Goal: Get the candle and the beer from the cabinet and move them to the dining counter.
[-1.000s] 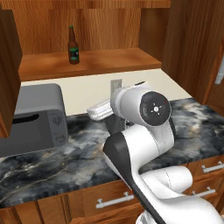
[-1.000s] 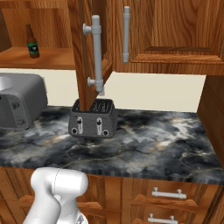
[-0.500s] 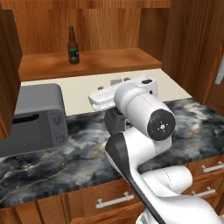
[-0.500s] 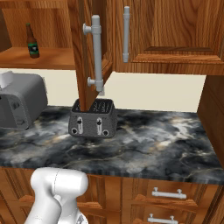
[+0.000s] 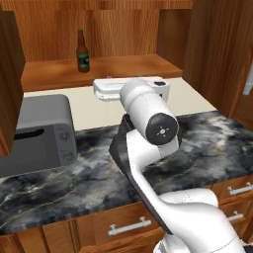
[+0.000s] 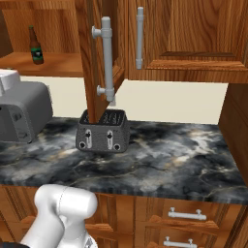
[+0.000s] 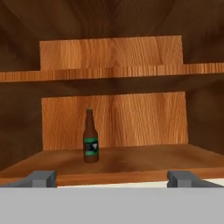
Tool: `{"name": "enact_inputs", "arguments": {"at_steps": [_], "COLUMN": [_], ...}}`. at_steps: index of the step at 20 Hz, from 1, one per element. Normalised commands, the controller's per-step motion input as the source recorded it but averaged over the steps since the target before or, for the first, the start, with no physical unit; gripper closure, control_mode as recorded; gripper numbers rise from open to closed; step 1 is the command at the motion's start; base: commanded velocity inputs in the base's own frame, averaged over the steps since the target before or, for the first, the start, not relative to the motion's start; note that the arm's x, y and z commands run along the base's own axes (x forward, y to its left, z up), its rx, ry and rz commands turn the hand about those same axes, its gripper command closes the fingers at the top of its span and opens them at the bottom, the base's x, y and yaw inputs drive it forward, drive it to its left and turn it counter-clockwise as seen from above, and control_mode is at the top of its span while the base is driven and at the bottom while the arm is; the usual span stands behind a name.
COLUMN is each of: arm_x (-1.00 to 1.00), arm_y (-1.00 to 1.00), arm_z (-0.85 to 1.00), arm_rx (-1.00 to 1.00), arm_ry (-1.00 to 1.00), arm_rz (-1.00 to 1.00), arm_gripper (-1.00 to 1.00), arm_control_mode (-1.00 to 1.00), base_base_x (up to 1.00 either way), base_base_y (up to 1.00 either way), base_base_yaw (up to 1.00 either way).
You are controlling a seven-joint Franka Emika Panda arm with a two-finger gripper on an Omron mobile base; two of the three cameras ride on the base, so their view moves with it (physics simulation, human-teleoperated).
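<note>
Marble worktop (image 5: 207,148) lies nearest, with a grey microwave (image 5: 34,133) at its left in the left base view and a dark toaster (image 6: 102,131) in the right base view. Above it the gripper (image 7: 111,178) is spread wide and grasps nothing, its fingertips (image 7: 41,177) far apart in the hand view. Farther back, the beer (image 7: 90,142) stands upright on the bottom shelf of the open cabinet (image 7: 131,159), well apart from the gripper.

My left base view looks down from behind my arm at the marble worktop (image 5: 212,133) and open cabinet (image 5: 123,64). My right base view sees both from farther right. My hand view faces the beer (image 7: 90,142) level, near.
</note>
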Motion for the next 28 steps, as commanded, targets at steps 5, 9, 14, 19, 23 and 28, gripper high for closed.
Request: {"name": "enact_inputs", "arguments": {"at_steps": [5,9,14,19,23,28], "arm_x": [0.48,0.46,0.42,0.33,0.32,0.4], "arm_y": [-0.01,-0.01,0.0,0.0,0.1,0.25], "arm_z": [0.09,0.0,0.0,0.0,0.0,0.0], "arm_rx": [0.09,0.01,0.0,0.0,-0.01,-0.03], "arm_ry": [0.05,0.07,0.05,0.05,0.05,0.08], "arm_rz": [0.0,0.01,0.02,0.0,0.0,0.0], "arm_gripper": [-1.0,-1.0,-1.0,-1.0,-1.0,-1.0], "arm_control_mode": [-1.0,-1.0,-1.0,-1.0,-1.0,-1.0], "base_base_x": [0.0,0.0,0.0,0.0,0.0,0.0], "base_base_y": [0.0,0.0,0.0,0.0,0.0,0.0], "base_base_yaw": [0.0,0.0,0.0,0.0,0.0,0.0]}}
